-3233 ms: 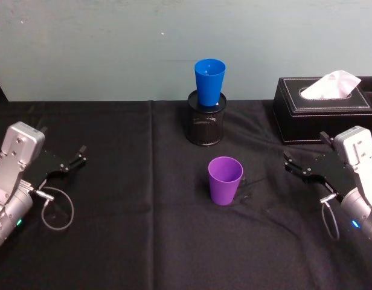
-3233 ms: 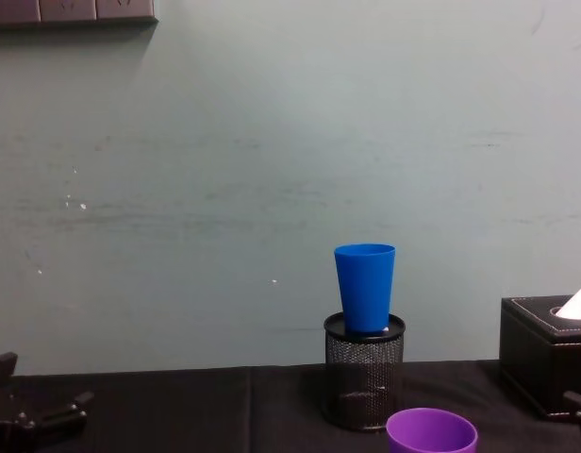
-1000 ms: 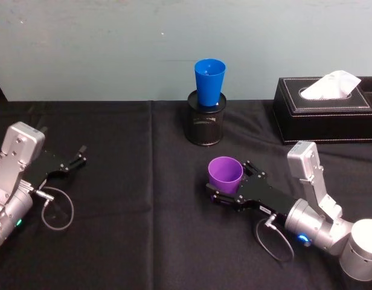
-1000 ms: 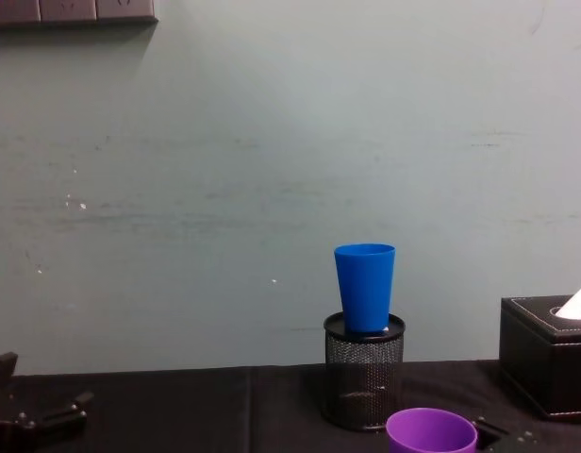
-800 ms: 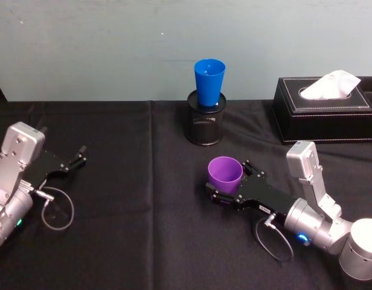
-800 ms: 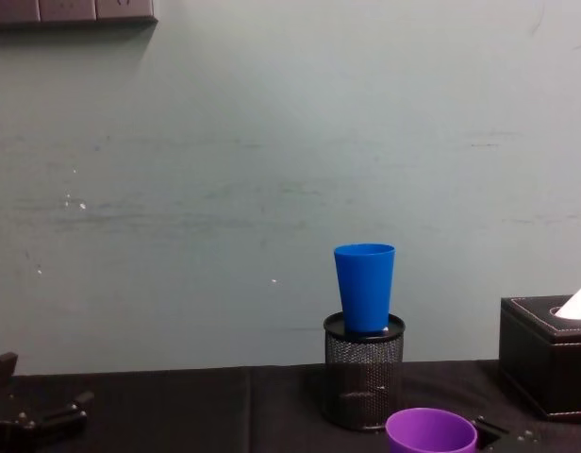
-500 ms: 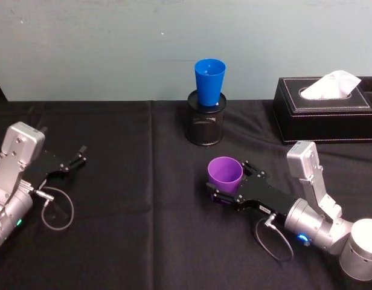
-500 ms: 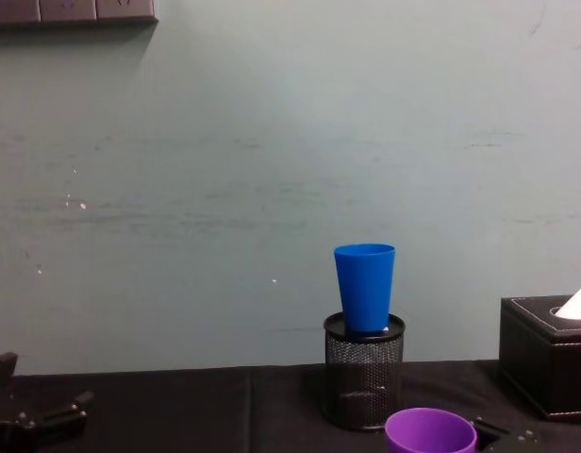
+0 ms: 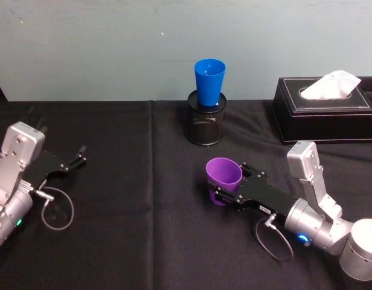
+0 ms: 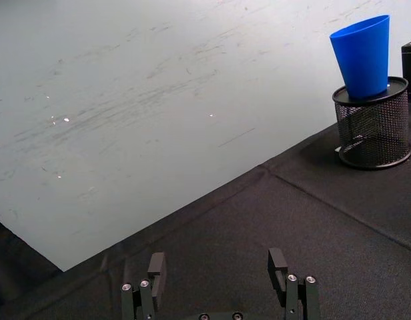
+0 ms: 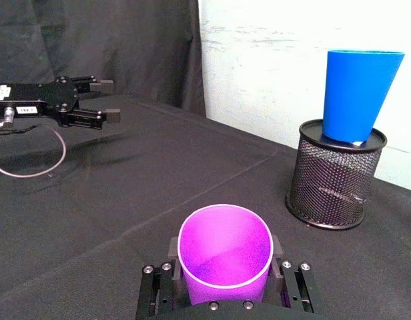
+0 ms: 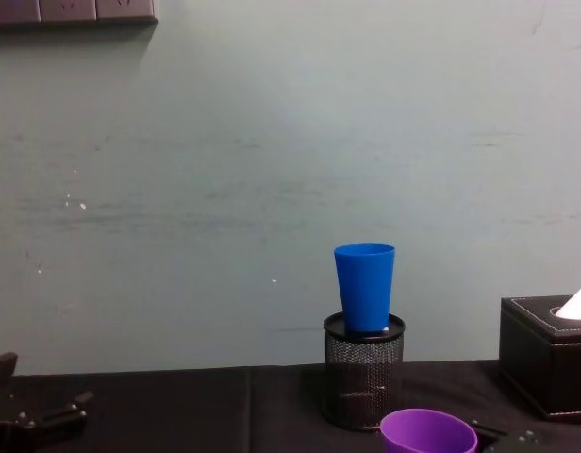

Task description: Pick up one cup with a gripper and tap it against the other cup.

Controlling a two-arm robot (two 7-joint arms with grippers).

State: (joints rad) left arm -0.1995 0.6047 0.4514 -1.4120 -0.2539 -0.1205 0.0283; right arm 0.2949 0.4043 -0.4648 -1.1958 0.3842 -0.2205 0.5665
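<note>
**Right gripper (image 9: pixel 231 179) clamping the purple cup (image 9: pixel 223 180) mid-worktop**

Near the left edge of the black-draped worktop (image 9: pixel 144 241), the left gripper (image 9: pixel 82 155) is lying idle close to the cloth. Its two fingers (image 10: pixel 157 267) are standing well apart with nothing between them, and a loop of cable is trailing beside the arm.

At the middle of the back edge, the blue cup (image 9: pixel 209 81) is standing upright with its narrow base resting on the flat top of a black mesh pen holder (image 9: pixel 205 127). It is rising well above the holder's rim.

Nearer the front, a little right of centre and well apart from the blue cup, the purple cup is sitting mouth up between the right gripper's black jaws. The jaws are pressing on opposite sides of its wall below the rim. From the head camera the cup is leaning slightly toward the left. Whether its base is touching the cloth I cannot tell. The right arm is reaching in from the front right corner, a blue light glowing on it and a grey cable looping beneath.

At the back right corner, a black tissue box (image 9: pixel 325 118) is sitting with a white tissue poking out of its top.
</note>
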